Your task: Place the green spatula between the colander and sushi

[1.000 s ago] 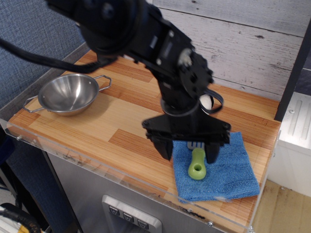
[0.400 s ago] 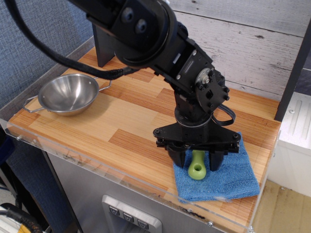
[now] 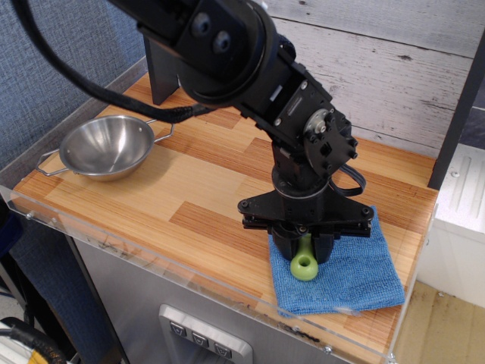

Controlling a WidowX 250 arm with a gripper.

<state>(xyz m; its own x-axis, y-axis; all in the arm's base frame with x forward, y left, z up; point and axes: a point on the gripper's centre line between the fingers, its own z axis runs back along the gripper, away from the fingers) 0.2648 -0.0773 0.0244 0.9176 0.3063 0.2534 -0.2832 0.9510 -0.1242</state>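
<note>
The green spatula [image 3: 304,261] lies on a blue cloth [image 3: 345,269] at the near right of the worktop [image 3: 174,189]. Only its lime handle and ring end show, pointing toward the near edge; the blade is hidden under the arm. The end effector [image 3: 304,246] stands straight down over it, its two black fingers [image 3: 283,244] drawn in against either side of the handle, so it is closed on the spatula. Whether the spatula rests on the cloth or is lifted just clear of it cannot be told.

The cloth is a square, slightly rumpled towel, lying askew close to the front right corner. The black robot arm [image 3: 242,61] reaches in from the far left and bends down over the cloth, with a dark cable [image 3: 76,80] looping away to the left.

The colander [image 3: 106,146] sits well apart at the far left of the worktop, upright, its two wire loop handles sticking out to either side. The sushi cannot be seen; the arm covers the area behind the cloth.

The worktop is wood-striped with a clear plastic rim [image 3: 114,243] along its near edge. A pale plank wall [image 3: 394,68] stands behind.
</note>
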